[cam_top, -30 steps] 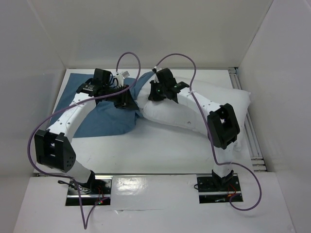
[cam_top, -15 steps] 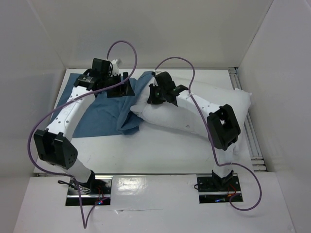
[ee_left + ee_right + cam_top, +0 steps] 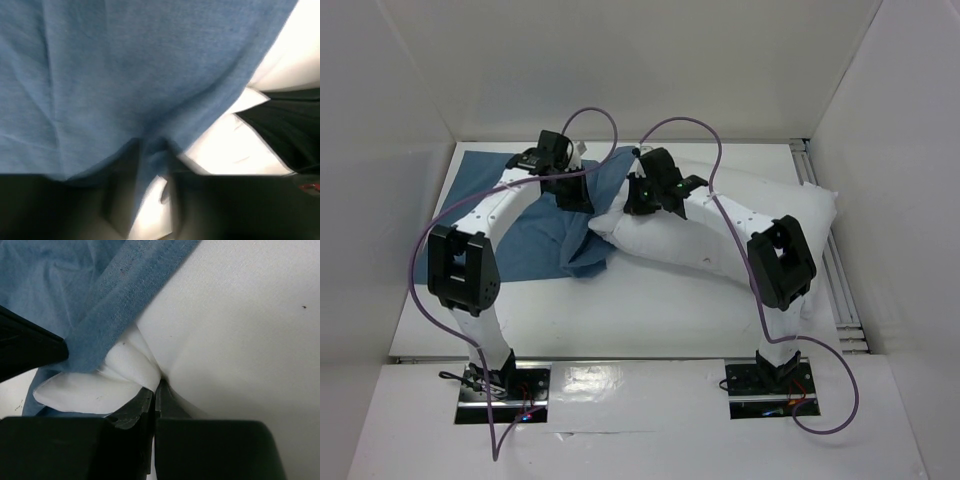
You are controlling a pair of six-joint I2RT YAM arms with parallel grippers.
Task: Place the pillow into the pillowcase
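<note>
From above and behind the arm bases, the fixed top camera looks down and forward over the whole desk [image 3: 650, 310], from near edge to far wall. The left wrist camera, blurred, looks past the left gripper [image 3: 151, 150] onto the pillowcase [image 3: 100, 75] at very close range. The right wrist camera, equally close, faces the pillow [image 3: 240, 330] beyond the right gripper [image 3: 156, 390]. The views overlap at far centre, where the pillowcase's edge meets the pillow.

Dusty-blue pillowcase [image 3: 530, 240], white pillow [image 3: 815, 215] with tiny dark specks.
</note>
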